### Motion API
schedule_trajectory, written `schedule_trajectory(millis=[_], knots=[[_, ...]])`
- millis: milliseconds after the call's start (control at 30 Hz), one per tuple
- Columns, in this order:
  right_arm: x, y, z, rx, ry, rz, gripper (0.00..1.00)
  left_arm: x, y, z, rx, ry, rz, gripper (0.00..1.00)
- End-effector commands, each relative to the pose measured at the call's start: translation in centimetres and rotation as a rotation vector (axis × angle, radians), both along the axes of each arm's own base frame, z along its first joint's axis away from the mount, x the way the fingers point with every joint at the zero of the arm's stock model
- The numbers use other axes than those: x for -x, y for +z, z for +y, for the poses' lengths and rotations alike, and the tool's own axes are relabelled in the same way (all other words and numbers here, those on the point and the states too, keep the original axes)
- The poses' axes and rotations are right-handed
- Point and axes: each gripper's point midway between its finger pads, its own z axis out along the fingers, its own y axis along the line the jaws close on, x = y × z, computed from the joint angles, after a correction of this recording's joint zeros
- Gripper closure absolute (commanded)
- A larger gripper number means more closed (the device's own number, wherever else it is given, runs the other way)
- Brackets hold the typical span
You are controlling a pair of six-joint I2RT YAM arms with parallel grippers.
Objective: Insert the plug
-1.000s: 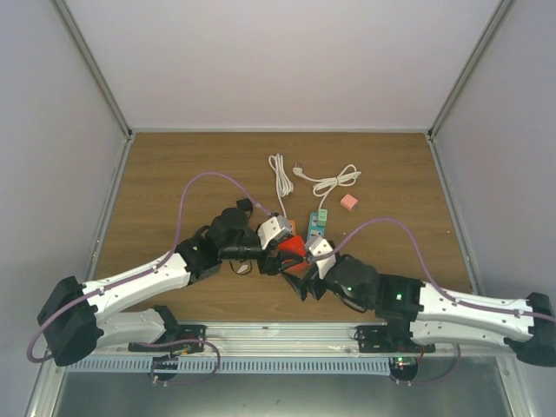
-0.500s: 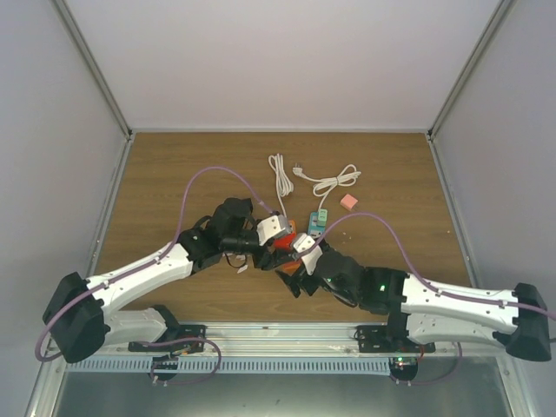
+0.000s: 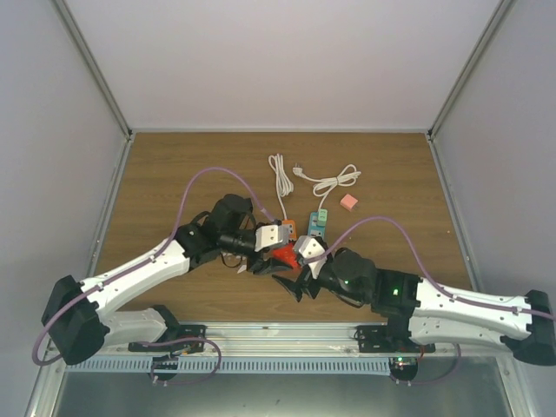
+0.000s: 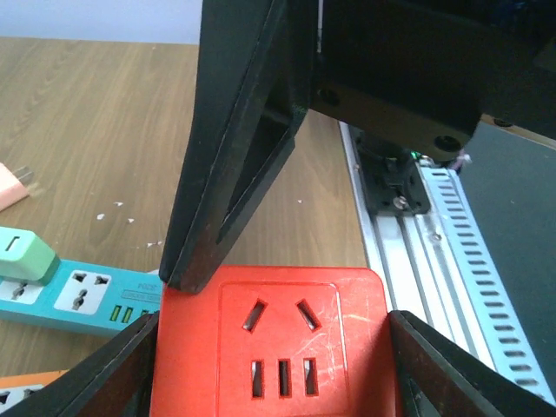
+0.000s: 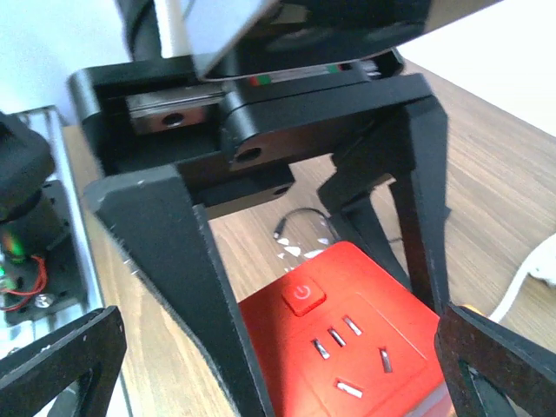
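In the left gripper: one red socket (image 3: 284, 254); on the table: two white cables (image 3: 280, 176) (image 3: 334, 182).

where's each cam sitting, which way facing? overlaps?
Top external: above, behind the bases, looking down at the table; both arms whole, left gripper and right gripper at the red socket block.
Left wrist: on the left arm, looking along its own fingers clamped on the block, toward the front rail; a right-arm finger crosses ahead.
Right wrist: on the right arm, looking between its own open fingers at the block in the left gripper.
Shared: all see the block; top and left wrist see the teal power strip.
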Motion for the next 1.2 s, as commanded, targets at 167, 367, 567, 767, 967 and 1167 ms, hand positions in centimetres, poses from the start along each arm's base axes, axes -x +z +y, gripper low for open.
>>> schedule_trajectory(millis=[167,367,567,767,967,1167], knots=[[3.1,-0.5,1.0,-0.025,0.201,-0.016,0.00,2.6,6.7,0.6,0.139,-0.238,-0.130,0.99],[2.7,-2.0,1.6,0.035,0.198,-0.016,0.00,1.9,7.1,1.5,0.133,-0.326,-0.038,0.95],[1.9,1.8,-1.1,-0.118,0.102,-0.092,0.00,1.1,8.7,2.9,0.177,-0.298,-0.048,0.98],[2.3,2.0,-0.9,-0.129,0.126,-0.095,0.00,3.2,10.7,4.3,0.237,-0.305,-0.119,0.98],[2.7,1.4,0.1,-0.100,0.170,-0.089,0.00,3.5,10.5,4.4,0.243,-0.311,-0.111,0.98],[2.9,2.5,0.1,-0.108,0.188,-0.101,0.01,1.8,8.9,3.1,0.190,-0.286,-0.045,0.97]])
